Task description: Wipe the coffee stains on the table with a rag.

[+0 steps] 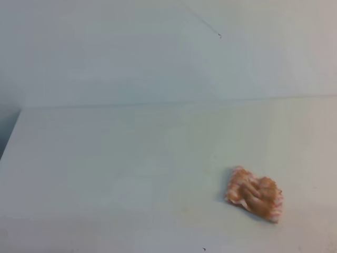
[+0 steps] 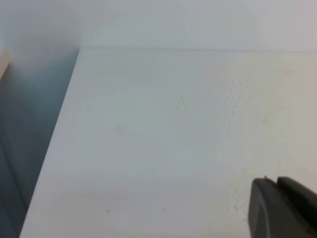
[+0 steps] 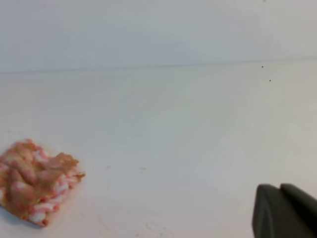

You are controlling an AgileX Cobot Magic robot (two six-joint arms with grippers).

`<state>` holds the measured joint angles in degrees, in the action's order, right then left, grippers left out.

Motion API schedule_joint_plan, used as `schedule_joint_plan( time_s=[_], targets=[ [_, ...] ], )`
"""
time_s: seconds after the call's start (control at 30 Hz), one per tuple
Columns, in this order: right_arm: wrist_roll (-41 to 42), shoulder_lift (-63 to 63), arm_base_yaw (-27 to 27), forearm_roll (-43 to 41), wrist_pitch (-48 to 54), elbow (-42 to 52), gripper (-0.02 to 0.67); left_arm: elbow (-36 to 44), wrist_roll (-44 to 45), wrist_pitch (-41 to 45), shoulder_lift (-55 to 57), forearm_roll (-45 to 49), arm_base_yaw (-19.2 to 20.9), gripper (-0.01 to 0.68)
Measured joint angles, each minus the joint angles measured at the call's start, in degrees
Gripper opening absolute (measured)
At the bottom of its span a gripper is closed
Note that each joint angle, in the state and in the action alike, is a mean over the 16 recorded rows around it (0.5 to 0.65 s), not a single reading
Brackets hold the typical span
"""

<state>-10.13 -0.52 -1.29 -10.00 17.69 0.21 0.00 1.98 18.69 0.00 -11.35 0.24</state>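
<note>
Rag [image 1: 254,199] lies crumpled, stained brown, on worktop [image 1: 116,168]; no blotch visible, perhaps already wiped. Right jaws [image 3: 283,210] shut, empty; left jaws' [image 2: 280,208] state unclear. Retreat without snagging.

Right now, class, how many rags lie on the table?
1. The rag lies crumpled on the table, near the front right in the high view; none other shows.
</note>
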Motion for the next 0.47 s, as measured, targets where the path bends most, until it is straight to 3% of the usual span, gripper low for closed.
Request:
schedule_joint_plan(
  time_s=[0.47],
  targets=[
    [0.0,0.0,0.0,0.0,0.15,0.0,0.0,0.0,0.0,0.0,0.0,0.0,0.0,-0.001]
  ],
)
